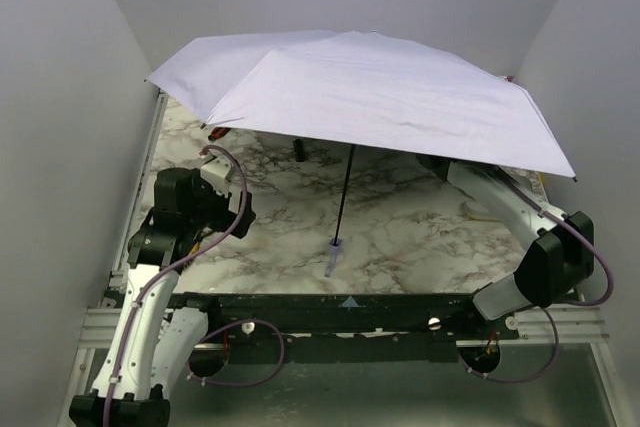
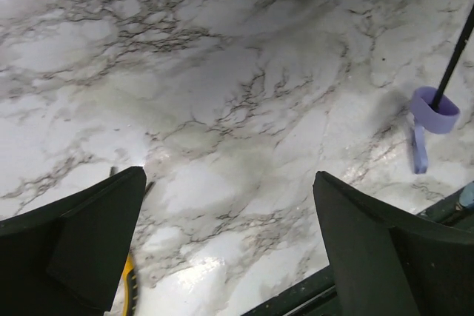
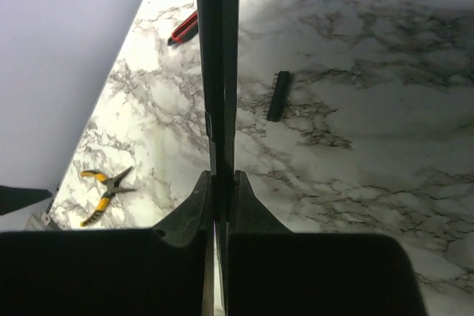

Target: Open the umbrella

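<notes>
The umbrella stands spread wide over the back of the marble table, pale lavender canopy up. Its thin black shaft slants down to the small lavender handle, which rests near the table's front edge. In the left wrist view the handle sits far right, well apart from my left gripper, which is open and holds nothing. My right gripper is under the canopy, shut on the black shaft of the umbrella that runs straight up between its jaws.
Yellow-handled pliers lie on the left of the table, close under my left gripper's finger. A red-handled cutter lies at the back left. A short black bar lies mid-table under the canopy. White walls close in on both sides.
</notes>
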`<action>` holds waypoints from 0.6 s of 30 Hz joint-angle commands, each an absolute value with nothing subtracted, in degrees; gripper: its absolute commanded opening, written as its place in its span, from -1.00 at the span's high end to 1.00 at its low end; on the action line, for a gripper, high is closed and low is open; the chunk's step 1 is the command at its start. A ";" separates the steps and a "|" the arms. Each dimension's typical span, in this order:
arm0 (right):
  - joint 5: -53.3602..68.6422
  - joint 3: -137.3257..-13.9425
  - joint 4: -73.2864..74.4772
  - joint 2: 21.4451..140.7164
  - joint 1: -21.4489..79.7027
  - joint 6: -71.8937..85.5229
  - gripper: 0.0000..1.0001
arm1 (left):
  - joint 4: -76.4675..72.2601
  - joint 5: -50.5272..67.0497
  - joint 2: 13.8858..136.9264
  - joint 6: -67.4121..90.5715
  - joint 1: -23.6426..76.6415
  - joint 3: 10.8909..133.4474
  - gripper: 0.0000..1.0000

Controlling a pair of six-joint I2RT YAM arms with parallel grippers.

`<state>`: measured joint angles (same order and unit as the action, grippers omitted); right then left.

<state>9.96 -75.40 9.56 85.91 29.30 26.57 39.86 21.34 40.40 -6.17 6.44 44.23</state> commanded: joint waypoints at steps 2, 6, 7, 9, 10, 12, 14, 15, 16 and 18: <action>8.59 -72.99 7.14 84.41 31.02 27.49 0.95 | 42.16 17.50 39.02 -8.66 4.06 44.69 -0.97; 10.13 -71.84 5.85 84.59 31.03 24.98 0.40 | 42.10 11.65 41.73 -15.45 3.74 46.22 -0.97; 10.75 -71.53 5.69 84.46 31.03 24.38 0.34 | 41.86 10.66 41.56 -17.64 3.66 46.08 -0.97; 12.86 -70.53 5.06 84.08 31.03 23.52 0.15 | 41.33 10.73 40.07 -21.84 3.46 45.27 -0.97; 13.71 -70.01 4.74 83.82 31.09 22.91 0.05 | 41.23 11.40 39.14 -23.56 3.48 44.78 -0.97; 15.33 -68.30 4.66 82.26 31.05 21.26 -0.20 | 42.14 13.24 37.89 -26.58 3.46 44.15 -0.97; 16.56 -65.13 4.78 79.61 31.07 19.05 -0.48 | 43.57 14.36 37.29 -28.55 3.45 43.66 -0.97; 17.40 -63.56 4.86 78.05 31.07 17.47 -0.60 | 44.54 15.37 37.11 -30.04 3.51 43.23 -0.97; 17.89 -61.42 4.83 76.07 31.10 16.15 -0.66 | 45.29 15.85 36.97 -31.15 3.52 42.64 -0.97; 18.76 -57.72 5.16 72.37 31.11 12.61 -0.71 | 46.40 16.90 36.40 -33.06 3.52 40.94 -0.97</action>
<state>14.72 -63.20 5.93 79.61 31.07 20.01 42.63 14.06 37.50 -25.28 3.75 44.16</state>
